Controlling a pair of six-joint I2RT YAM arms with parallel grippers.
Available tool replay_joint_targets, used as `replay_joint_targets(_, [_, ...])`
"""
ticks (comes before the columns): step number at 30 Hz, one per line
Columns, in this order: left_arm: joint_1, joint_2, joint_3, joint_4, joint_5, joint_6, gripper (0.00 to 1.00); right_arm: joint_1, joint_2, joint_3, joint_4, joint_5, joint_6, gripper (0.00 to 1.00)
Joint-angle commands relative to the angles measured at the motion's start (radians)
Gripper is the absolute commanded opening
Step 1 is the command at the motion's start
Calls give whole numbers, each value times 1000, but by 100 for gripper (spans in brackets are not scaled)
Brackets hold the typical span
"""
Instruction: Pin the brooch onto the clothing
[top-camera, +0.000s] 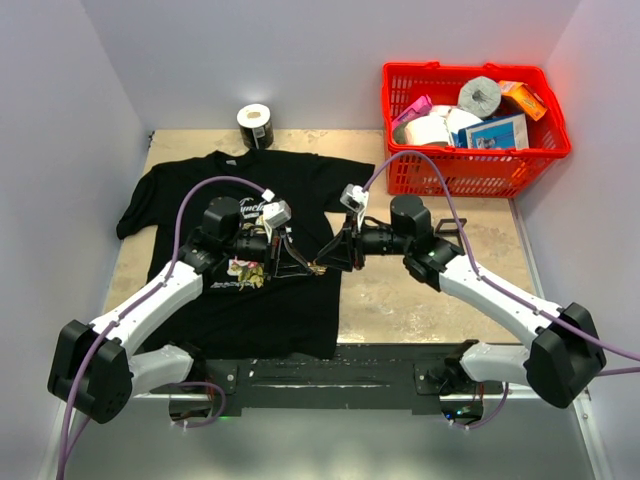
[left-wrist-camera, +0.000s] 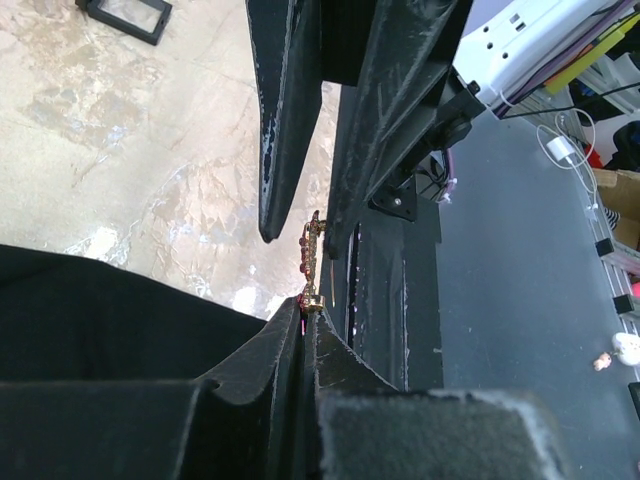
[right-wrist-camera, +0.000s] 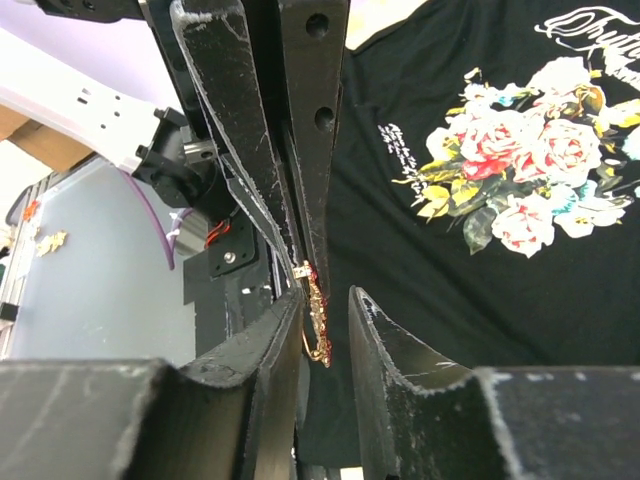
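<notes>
Centre blocked: left gripper (top-camera: 310, 267) and right gripper (top-camera: 324, 264) tip to tip over the T-shirt's (top-camera: 270, 315) right edge. Right arm stretches across the table (top-camera: 420, 300) right of there. Far right taken by red basket (top-camera: 470, 186); roll (top-camera: 255, 125) at far edge.

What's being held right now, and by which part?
The left gripper pinches the brooch by one end, right at its fingertips. The right gripper is open around the free end, not clamped on it.
</notes>
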Motion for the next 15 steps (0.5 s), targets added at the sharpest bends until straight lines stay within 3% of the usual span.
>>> replay_joint_targets(1, [5,-17,-1,54,32,-21,0,4,8,-10,65,-37,16,27])
replay_joint_targets(4, [5,-20,-4,60,33,-29,0,11,11,-18,80,-35,27,22])
replay_joint_targets(8, [5,-32,-10,77,21,-47,2,16,5,-31,117,-33,56,0])
replay_joint_targets(9, [5,-37,-14,81,10,-55,23,17,-4,-42,143,-29,65,0])
replay_joint_targets(12, [5,-75,-33,119,-11,-87,56,17,-38,-70,210,12,122,0])
replay_joint_targets(15, [5,-135,-56,170,-48,-116,69,16,-68,-99,293,61,189,0])
